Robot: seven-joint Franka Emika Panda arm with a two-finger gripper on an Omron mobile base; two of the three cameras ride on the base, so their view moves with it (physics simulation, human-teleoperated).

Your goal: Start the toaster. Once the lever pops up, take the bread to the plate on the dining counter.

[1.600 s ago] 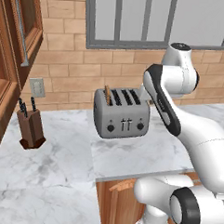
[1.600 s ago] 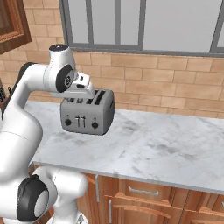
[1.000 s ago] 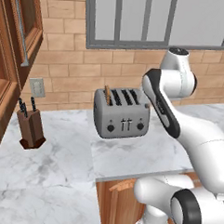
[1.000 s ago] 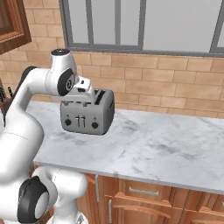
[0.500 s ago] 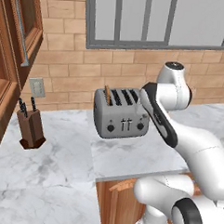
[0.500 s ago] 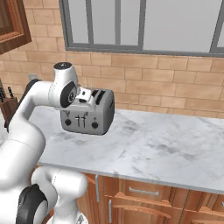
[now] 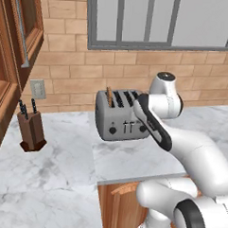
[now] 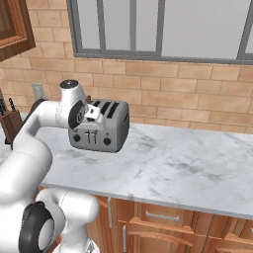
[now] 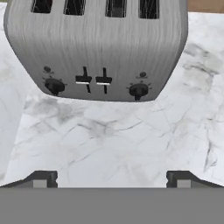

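Observation:
The grey four-slot toaster (image 7: 120, 121) (image 8: 101, 132) stands on the marble counter against the brick wall. The bread (image 7: 109, 95), a thin tan slice, sticks up out of the leftmost slot. In the hand view the toaster's front (image 9: 96, 43) faces me with two black knobs and two small black sliders (image 9: 93, 80) between them. My gripper (image 9: 111, 179) hangs open in front of that face, a little short of it, with nothing between its fingers. In the right base view my hand (image 8: 91, 112) sits at the toaster's upper front. The plate and the dining counter are out of view.
A wooden knife block (image 7: 31, 128) (image 8: 10, 121) stands left of the toaster, under a wall outlet (image 7: 37, 88). Tall wood cabinets (image 7: 10, 58) line the left wall. The marble counter (image 8: 188, 168) runs bare to the right, with drawers below its front edge.
My arm has folded down, bringing the hand lower in front of the toaster. The jaws have stayed wide apart. Toaster and bread have not moved.

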